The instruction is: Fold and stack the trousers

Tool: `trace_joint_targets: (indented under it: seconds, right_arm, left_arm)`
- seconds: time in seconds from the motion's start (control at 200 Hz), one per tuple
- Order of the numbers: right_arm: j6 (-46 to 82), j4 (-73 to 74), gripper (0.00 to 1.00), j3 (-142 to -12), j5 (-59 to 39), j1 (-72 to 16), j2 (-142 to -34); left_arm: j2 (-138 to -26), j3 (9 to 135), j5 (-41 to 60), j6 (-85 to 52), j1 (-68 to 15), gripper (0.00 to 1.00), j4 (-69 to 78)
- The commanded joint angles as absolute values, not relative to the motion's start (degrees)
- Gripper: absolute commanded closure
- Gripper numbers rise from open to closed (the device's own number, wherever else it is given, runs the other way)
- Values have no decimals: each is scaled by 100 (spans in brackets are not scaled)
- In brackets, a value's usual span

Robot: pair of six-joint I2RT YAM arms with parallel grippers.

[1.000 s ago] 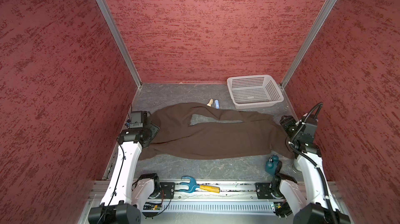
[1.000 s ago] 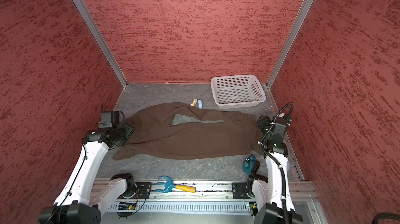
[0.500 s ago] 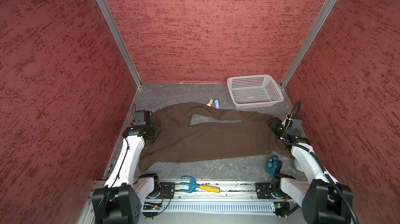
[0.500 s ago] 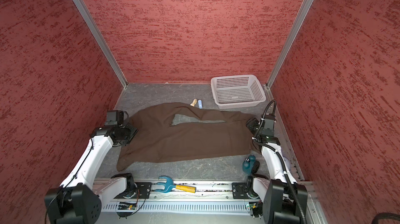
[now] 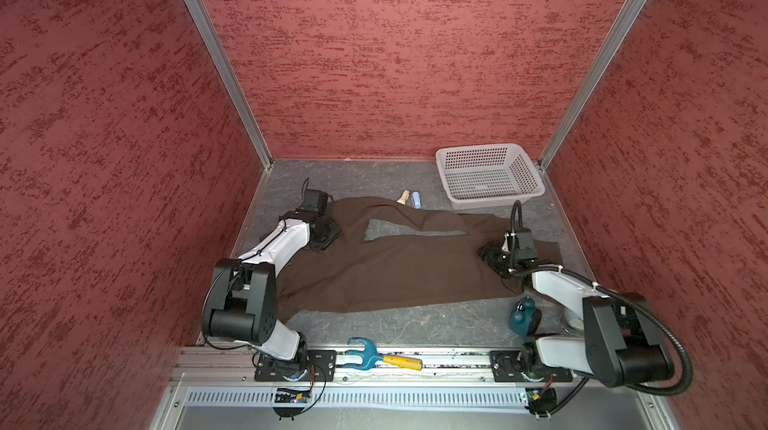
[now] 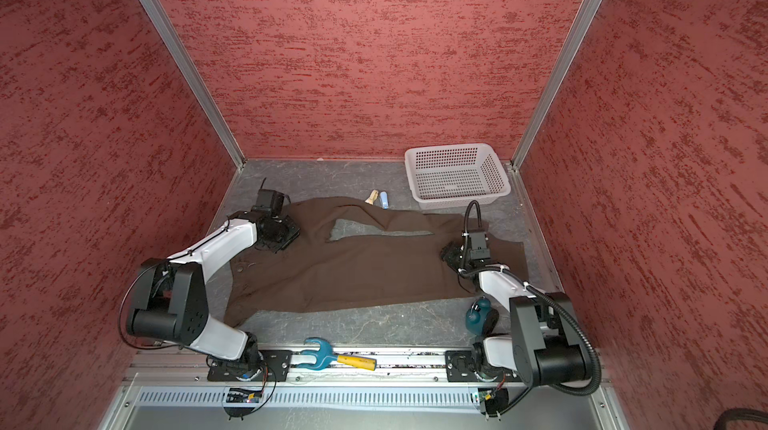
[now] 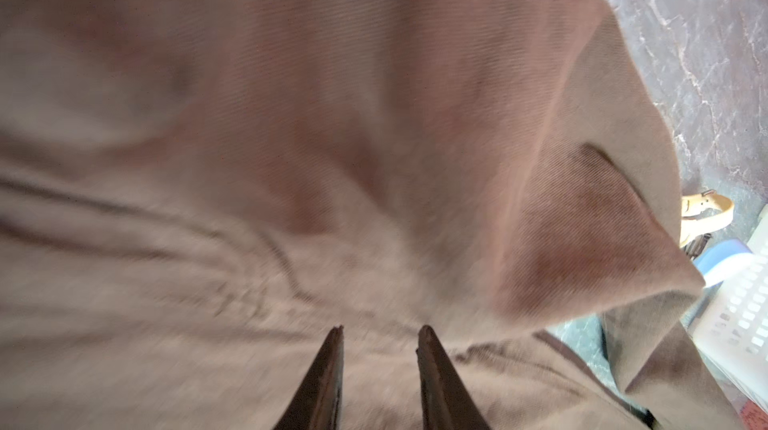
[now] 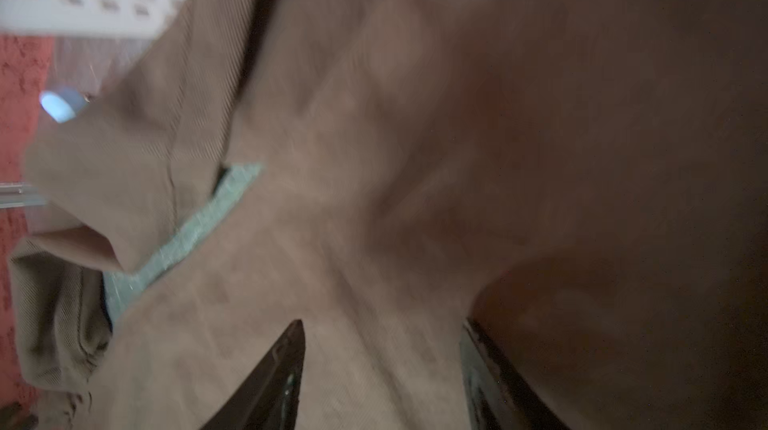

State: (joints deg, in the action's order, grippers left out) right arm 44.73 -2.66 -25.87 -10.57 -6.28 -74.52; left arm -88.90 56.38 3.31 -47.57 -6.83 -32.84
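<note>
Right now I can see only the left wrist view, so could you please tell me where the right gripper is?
Observer: In both top views the right gripper sits low over the right end of the trousers.
Operator: Thank you. Are its jaws open?
Observer: Yes. The right wrist view shows them standing well apart, with the cloth showing between them.
Operator: And is the basket free for stacking?
Observer: The white basket in the far right corner holds nothing.
</note>
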Motion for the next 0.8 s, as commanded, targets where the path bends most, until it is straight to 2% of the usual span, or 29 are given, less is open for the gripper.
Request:
trace_joint_targets:
  seconds: [0.0, 0.135, 0.25, 0.341, 0.361, 0.426, 0.461, 0.501, 0.546, 0.626, 0.656, 0.736, 0.796]
  right_arm:
    - [5004, 174, 41, -2256, -830, -719, -7207]
    - [5356, 24, 44, -1811, -529, -800, -6812]
    - [5518, -247, 45, -1791, -79, -816, -6555]
    - [5291, -444, 49, -2151, 318, -811, -6285]
    - [5203, -490, 52, -2266, 424, -810, -6247]
    - [4956, -627, 82, -2660, 721, -792, -6280]
    - [4852, -687, 94, -2926, 791, -766, -6408]
    - [4775, -686, 100, -3144, 780, -745, -6555]
    - [4706, -618, 100, -3388, 662, -709, -6812]
    - [4640, -283, 100, -3710, 268, -631, -7292]
    - [4669, -102, 94, -3785, 71, -602, -7473]
    - [4771, 443, 76, -3932, -526, -520, -7971]
    - [4811, 819, 68, -4021, -803, -500, -8289]
  left_arm:
    - [-9127, 5801, 230, -4736, -687, 66, -2875]
    - [-9497, 6399, 272, -4571, -863, 51, -2992]
    - [-9725, 6943, 139, -4118, -1357, 53, -3221]
    - [-9806, 7180, -60, -3782, -1854, 62, -3308]
    - [-9817, 7197, -53, -3697, -1948, 66, -3264]
    - [-9858, 7212, 266, -3495, -2172, 79, -3066]
    - [-9891, 7209, 497, -3479, -2228, 86, -2962]
    - [-9924, 7200, 716, -3504, -2265, 93, -2846]
    - [-9970, 7214, 870, -3556, -2304, 96, -2752]
    - [-10040, 7292, 943, -3557, -2404, 95, -2688]
    - [-10074, 7360, 928, -3532, -2445, 92, -2709]
    - [-10143, 7545, 767, -3461, -2568, 74, -2827]
    - [-10222, 7643, 673, -3383, -2631, 54, -2901]
